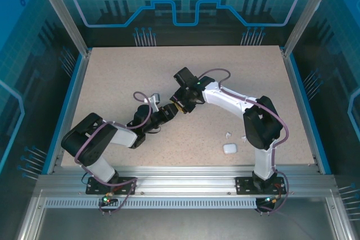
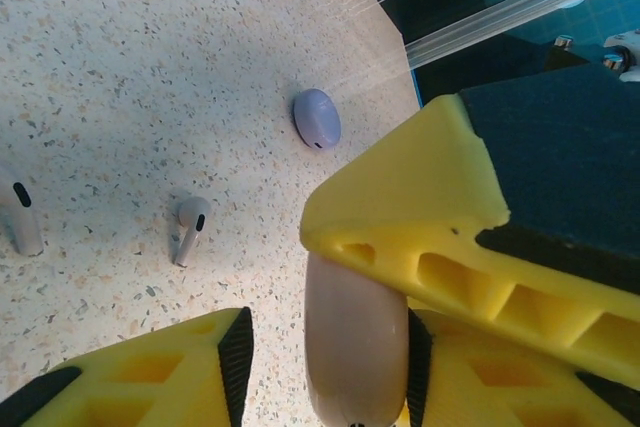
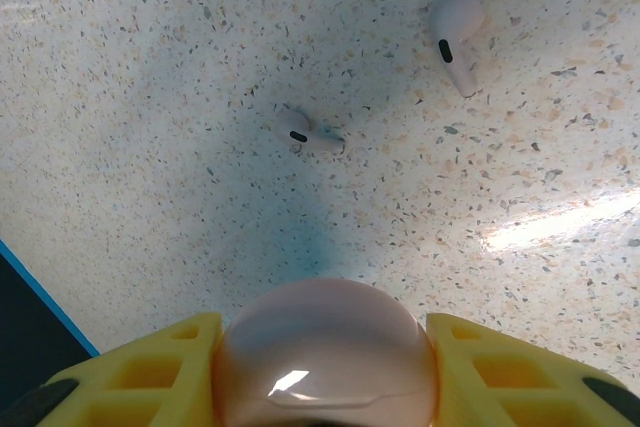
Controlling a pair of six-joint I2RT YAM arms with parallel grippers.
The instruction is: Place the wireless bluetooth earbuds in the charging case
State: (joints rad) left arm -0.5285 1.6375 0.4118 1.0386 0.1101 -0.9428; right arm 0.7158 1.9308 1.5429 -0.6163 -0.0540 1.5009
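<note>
My right gripper (image 3: 325,372) is shut on a pale pink charging case (image 3: 325,352), lid closed, held above the table. My left gripper (image 2: 328,362) stands open around the same case (image 2: 355,347): its right pad touches the case and a gap remains on the left side. Both grippers meet mid-table (image 1: 174,108). Two pale earbuds (image 3: 305,132) (image 3: 455,39) lie on the table below the right wrist. In the left wrist view one earbud (image 2: 188,227) lies left of the case and another (image 2: 18,219) lies at the left edge.
A closed purple case (image 2: 317,117) rests on the table near its edge. A white case (image 1: 229,148) lies at the front right, with two small earbuds (image 1: 228,135) (image 1: 243,137) just behind it. Blue rails (image 1: 67,105) border the table.
</note>
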